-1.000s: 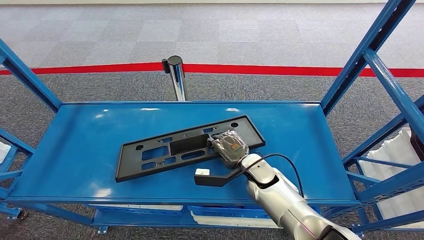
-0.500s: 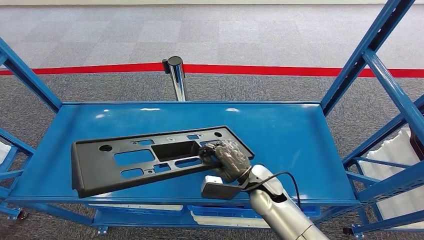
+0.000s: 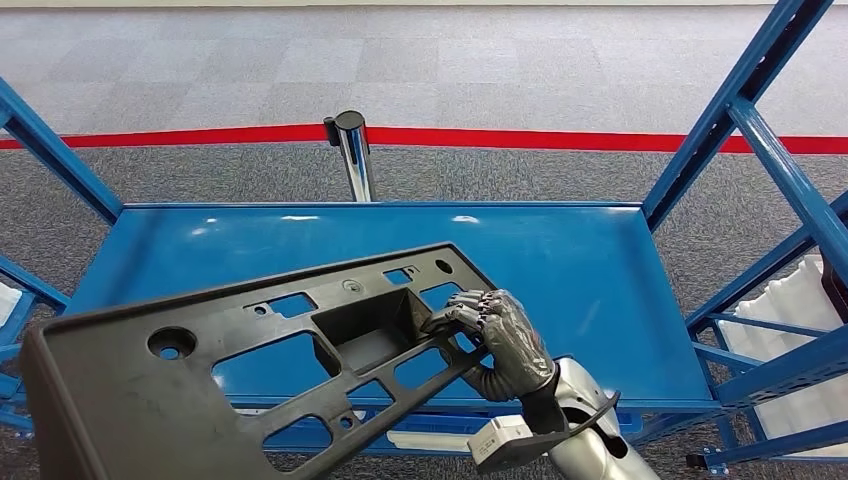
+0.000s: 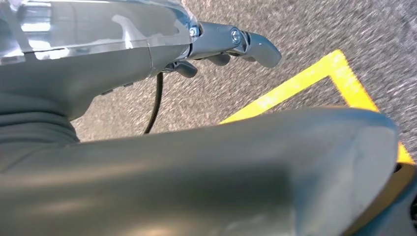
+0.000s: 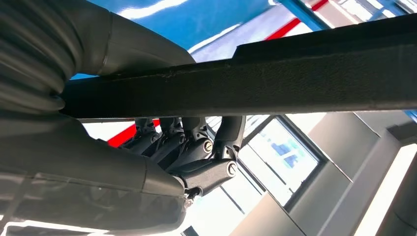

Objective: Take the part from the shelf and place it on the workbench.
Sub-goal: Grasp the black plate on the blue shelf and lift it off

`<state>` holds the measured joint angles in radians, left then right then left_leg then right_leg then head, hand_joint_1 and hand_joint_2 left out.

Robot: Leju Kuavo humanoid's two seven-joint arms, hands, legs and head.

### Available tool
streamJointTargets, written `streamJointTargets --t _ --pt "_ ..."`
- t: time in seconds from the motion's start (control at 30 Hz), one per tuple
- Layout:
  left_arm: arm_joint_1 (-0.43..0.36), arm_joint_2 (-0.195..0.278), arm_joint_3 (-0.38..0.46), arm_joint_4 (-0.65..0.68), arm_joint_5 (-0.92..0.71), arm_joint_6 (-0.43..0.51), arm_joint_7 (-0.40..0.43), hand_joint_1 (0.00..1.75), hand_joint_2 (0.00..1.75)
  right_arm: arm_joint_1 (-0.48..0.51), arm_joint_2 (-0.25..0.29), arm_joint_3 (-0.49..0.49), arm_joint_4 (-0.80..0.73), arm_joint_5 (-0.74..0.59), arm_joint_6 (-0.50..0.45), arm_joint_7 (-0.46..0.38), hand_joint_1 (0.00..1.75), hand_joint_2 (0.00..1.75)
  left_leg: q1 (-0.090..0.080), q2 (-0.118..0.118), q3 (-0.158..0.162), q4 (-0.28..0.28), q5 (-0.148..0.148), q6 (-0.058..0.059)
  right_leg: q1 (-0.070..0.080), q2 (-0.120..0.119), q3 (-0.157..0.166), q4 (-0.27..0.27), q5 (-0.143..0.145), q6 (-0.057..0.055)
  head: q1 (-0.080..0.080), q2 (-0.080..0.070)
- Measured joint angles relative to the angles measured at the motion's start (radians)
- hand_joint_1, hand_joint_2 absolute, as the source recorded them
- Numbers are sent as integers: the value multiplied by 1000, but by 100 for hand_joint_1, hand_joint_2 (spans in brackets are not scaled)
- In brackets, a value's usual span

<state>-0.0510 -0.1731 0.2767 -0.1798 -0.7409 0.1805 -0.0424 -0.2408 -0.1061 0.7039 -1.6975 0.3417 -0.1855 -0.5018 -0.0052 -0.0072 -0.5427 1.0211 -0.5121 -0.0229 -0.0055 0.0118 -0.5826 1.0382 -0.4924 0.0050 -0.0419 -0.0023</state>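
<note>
Above the front edge of the blue shelf (image 3: 600, 290), toward its right half, we see our right hand (image 3: 500, 342) wrapped around the one black part (image 3: 250, 380). Its dark fingers (image 3: 470, 310) curl over a bar beside the part's central recess, and the thumb sits underneath. In the right wrist view the same fingers (image 5: 196, 140) hook over the part's dark edge (image 5: 295, 73), so the grip is firm. The silver forearm comes up from the lower right, with a white-tipped black bracket and a cable at the wrist.

We count a single part: a long, flat, black plastic frame with several cut-outs and round holes. It is lifted clear of the shelf surface and tilted, its far right end lower over the middle of the shelf and its left end high and close to us, past the shelf's front left corner. Its long axis runs from near left to far right, and its open face is turned upward.

Beside our body, the left hand (image 4: 236, 44) hangs over grey carpet marked with yellow tape (image 4: 305, 83). Its fingers look loosely bent with nothing in them, and the hand is open.

Beyond the shelf's back edge stands one chrome post (image 3: 352, 160), and a red line (image 3: 560, 140) crosses the carpet.
</note>
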Motion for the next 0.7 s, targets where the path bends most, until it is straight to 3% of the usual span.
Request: streamJointTargets --t 0.27,0.7 --pt "0 0 12 0 -6 32 -42 0 0 57 -25 -43 -126 -141 53 -35 175 175 0 0 0 0 0 0 0 0 0 0 0 0 -1 0" --pt "0 0 23 0 -7 33 -45 0 0 74 -35 -56 -179 -154 65 -34 175 175 0 0 0 0 0 0 0 0 0 0 0 0 -1 0"
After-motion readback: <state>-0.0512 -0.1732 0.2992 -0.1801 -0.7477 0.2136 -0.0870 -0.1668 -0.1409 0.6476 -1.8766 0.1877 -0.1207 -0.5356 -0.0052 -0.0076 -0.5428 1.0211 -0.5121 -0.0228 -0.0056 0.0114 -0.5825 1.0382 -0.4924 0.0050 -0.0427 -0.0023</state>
